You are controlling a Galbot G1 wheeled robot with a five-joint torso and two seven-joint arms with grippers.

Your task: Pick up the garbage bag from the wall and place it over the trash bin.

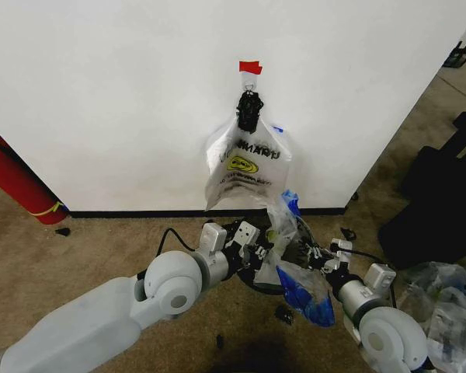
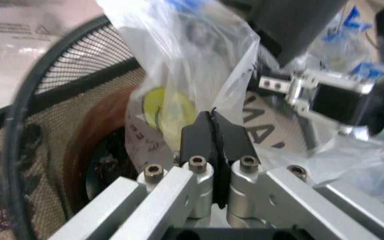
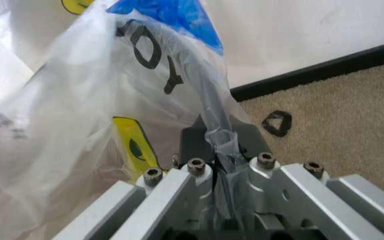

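Observation:
The garbage bag (image 1: 295,272), thin white film with blue patches and black lettering, is stretched between my two grippers low in front of the wall (image 1: 101,93). My left gripper (image 1: 258,250) is shut on one edge of the film (image 2: 178,65). On the other side, my right gripper (image 1: 311,255) is shut on a twisted strip of it (image 3: 215,107). The trash bin (image 2: 25,125) sits right under the bag, its black mesh rim and red bottom showing in the left wrist view. Another printed bag (image 1: 247,163) with a yellow smiley hangs from a black clip under a red tape tab (image 1: 250,67).
A red fire extinguisher (image 1: 15,183) leans by the wall at the left. Black bags (image 1: 443,194) and clear plastic bags (image 1: 450,303) crowd the right side. Small black bits (image 3: 277,122) lie on the carpet near the black baseboard (image 1: 140,212).

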